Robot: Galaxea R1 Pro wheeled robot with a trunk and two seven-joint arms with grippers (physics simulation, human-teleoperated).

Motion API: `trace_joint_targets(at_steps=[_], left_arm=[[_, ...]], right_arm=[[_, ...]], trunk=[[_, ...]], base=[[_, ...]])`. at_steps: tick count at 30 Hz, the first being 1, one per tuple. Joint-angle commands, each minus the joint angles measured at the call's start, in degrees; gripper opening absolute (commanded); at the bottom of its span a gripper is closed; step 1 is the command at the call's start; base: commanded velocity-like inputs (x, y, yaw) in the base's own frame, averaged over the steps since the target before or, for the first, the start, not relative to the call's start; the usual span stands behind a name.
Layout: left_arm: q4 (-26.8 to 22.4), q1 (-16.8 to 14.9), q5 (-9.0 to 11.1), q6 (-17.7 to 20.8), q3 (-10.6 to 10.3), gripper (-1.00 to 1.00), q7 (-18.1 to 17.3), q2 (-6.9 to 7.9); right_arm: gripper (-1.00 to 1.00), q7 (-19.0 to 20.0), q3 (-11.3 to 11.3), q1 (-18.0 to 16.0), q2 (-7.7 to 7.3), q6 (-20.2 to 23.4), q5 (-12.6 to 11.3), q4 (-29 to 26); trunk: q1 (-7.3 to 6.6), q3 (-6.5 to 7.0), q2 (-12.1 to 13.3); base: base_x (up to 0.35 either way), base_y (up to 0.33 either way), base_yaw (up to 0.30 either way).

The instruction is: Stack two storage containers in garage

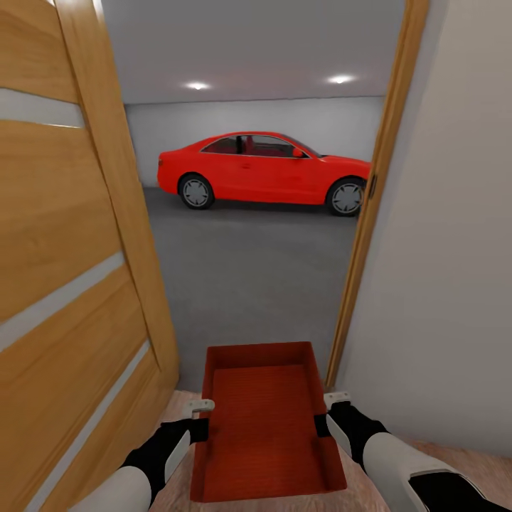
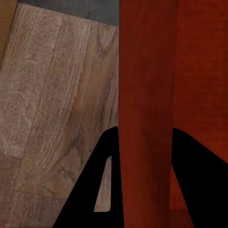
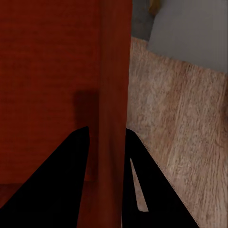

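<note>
A red-orange bin [image 1: 264,427] hangs between the two arms, low in the head view, at the threshold of an open doorway. Nothing lies in it: its ribbed bottom is bare. The left gripper [image 1: 200,419] is clamped on the bin's left side wall, and the right gripper [image 1: 327,416] is clamped on the right side wall. In the left wrist view the wall [image 2: 146,118] runs straight between the two black fingers [image 2: 95,190], one finger outside and one inside the bin. The right wrist view shows the same on the other side: the wall [image 3: 114,118] is pinched between the dark fingers [image 3: 52,185].

Under the bin lies light wood-plank floor [image 2: 52,104]. Beyond the doorway spreads dark grey concrete floor [image 1: 249,270], with a red car [image 1: 263,171] parked against a white wall. An open wooden door [image 1: 64,270] stands at the left, and a wooden door frame [image 1: 370,206] at the right.
</note>
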Motion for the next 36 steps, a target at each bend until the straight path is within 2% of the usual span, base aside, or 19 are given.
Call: trace_joint_targets(at_steps=[1, 9, 20, 36], left_arm=[[-0.1, 0.0, -0.6, 0.4, 0.4, -1.00, 0.3, -0.01], [-0.1, 0.0, -0.6, 0.4, 0.4, -1.00, 0.3, -0.01], [-0.1, 0.0, -0.6, 0.4, 0.4, -1.00, 0.3, -0.01], [-0.1, 0.0, -0.6, 0.4, 0.4, -1.00, 0.3, -0.01]], right_arm=[[-1.00, -0.1, 0.1, 0.0, -0.02, 0.4, 0.3, -0.1], [-1.00, -0.1, 0.1, 0.0, -0.02, 0.4, 0.3, -0.1], [-1.00, -0.1, 0.1, 0.0, -0.02, 0.4, 0.3, -0.1], [-1.00, -0.1, 0.1, 0.0, -0.02, 0.4, 0.3, -0.1]], trunk=[[0.00, -0.05, 0.0], [0.00, -0.05, 0.0], [0.00, 0.11, 0.0], [0.00, 0.13, 0.0]], base=[[0.127, 0.255, -0.002], [0.109, 0.199, -0.003], [0.010, 0.016, -0.149], [0.000, 0.000, -0.012]])
